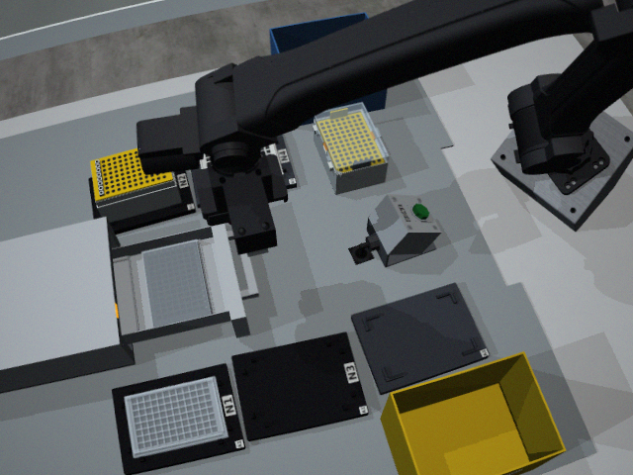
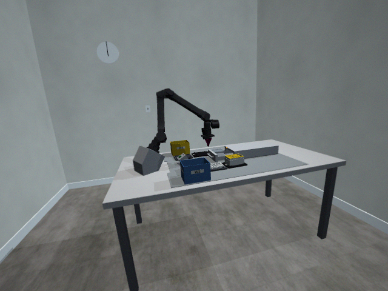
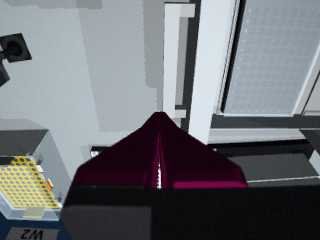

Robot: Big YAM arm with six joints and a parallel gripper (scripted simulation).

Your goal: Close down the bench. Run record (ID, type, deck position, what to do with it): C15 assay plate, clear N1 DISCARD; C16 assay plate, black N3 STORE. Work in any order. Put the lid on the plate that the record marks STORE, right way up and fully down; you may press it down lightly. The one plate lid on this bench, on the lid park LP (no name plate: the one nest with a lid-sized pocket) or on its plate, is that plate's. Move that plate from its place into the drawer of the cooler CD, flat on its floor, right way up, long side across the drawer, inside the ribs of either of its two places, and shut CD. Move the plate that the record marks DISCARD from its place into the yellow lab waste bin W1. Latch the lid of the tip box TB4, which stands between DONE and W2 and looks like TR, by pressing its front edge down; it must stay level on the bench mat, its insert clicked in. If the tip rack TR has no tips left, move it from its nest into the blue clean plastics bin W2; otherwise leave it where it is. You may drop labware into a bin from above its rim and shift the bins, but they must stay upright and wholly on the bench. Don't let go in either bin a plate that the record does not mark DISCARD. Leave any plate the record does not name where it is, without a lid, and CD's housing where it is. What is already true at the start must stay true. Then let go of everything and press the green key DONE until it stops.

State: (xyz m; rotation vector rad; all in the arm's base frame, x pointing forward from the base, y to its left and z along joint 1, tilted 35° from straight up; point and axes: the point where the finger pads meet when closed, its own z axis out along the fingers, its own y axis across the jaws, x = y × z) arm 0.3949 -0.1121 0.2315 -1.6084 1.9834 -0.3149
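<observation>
Your gripper [image 3: 159,150] is clenched tight with nothing between its fingers, the two dark red tips meeting in a wedge that hangs above the handle [image 3: 172,60] on the front of the open drawer [image 1: 228,273]. The lidded plate [image 1: 176,283] already lies flat on the drawer floor, long side across, so the step in hand looks like shutting the drawer. Treat the drawer front as a stiff, smooth panel that should slide easily: push it with the closed tips low and square on its face or on the handle bar, near the middle, so it does not skew on its runners or nudge the cooler housing [image 1: 53,296]. A hard shove could jolt the light plate off its ribs, so go gently. The clear plate [image 1: 174,417] waits in its nest at N1, near the front edge, well apart from the yellow bin [image 1: 531,399]. It is light, rigid, thin-walled plastic and likely slippery; take it across its short width at the middle of the long sides, with enough grip to keep it level. The tip box [image 1: 350,145] stands between the green key [image 1: 419,210] and the blue bin [image 1: 286,38]; its lid should give with light pressure on the front edge. The tip rack [image 1: 130,176] shows a row of what look like tips along one side, so it probably stays.
</observation>
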